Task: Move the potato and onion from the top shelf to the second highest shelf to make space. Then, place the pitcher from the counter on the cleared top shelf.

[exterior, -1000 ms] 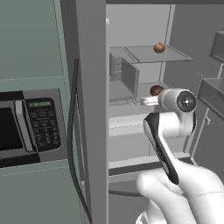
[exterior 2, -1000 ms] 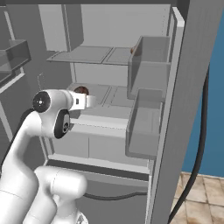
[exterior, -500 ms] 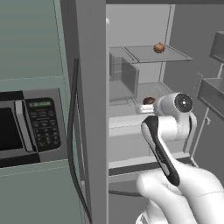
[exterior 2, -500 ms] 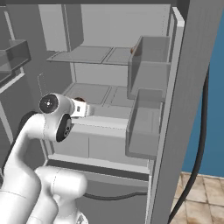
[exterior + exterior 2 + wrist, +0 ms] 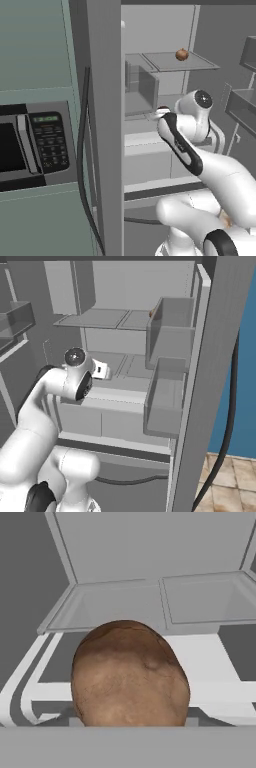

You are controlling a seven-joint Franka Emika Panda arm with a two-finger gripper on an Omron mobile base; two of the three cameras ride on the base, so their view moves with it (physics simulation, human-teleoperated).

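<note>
The potato sits close in front of the hand camera, low between the tool's jaws — the tool looks clenched on it, partly spread around its width. The tool hangs at the front edge of the second highest shelf. The onion lies near the back of the top shelf. Step in hand: moving the potato up. Next — carry it in over the shelf, set it down, release.
</note>
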